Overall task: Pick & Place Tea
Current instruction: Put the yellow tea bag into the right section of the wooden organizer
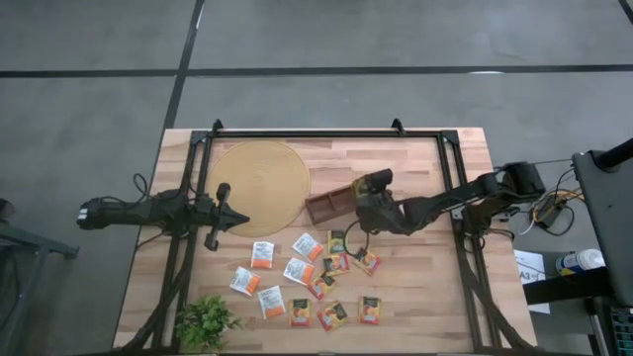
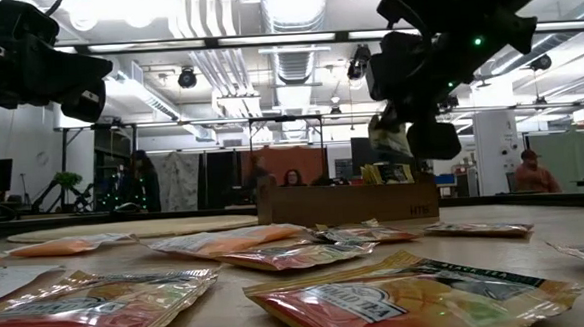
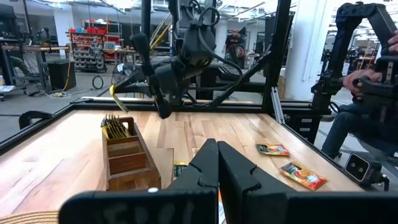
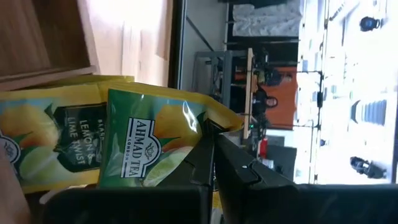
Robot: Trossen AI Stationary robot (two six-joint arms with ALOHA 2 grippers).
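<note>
Tea sachets, green/yellow, orange/red and white, lie scattered on the table's near half [image 1: 315, 282]. The long wooden tray [image 1: 331, 203] stands at mid-table, with green/yellow sachets standing in its right end compartment [image 3: 115, 127]. My right gripper [image 1: 362, 194] hovers over that end of the tray, shut on a green/yellow sachet [image 4: 149, 149]. My left gripper [image 1: 226, 219] is shut and holds nothing, at the near edge of the round woven mat [image 1: 259, 183]. My right gripper pinches the green/yellow sachet between its two fingers at one edge [image 4: 189, 134], coming nearly level from the side. The sachet is lifted clear, just above the sachets in the tray's compartment [image 4: 56, 143]. In the low view it hangs below the fingers [image 2: 388, 138], over the tray [image 2: 344, 203].
A small leafy plant [image 1: 205, 321] stands at the table's near left corner. A black frame [image 1: 307, 133] runs along the far edge and down both sides. People show in the room beyond the table.
</note>
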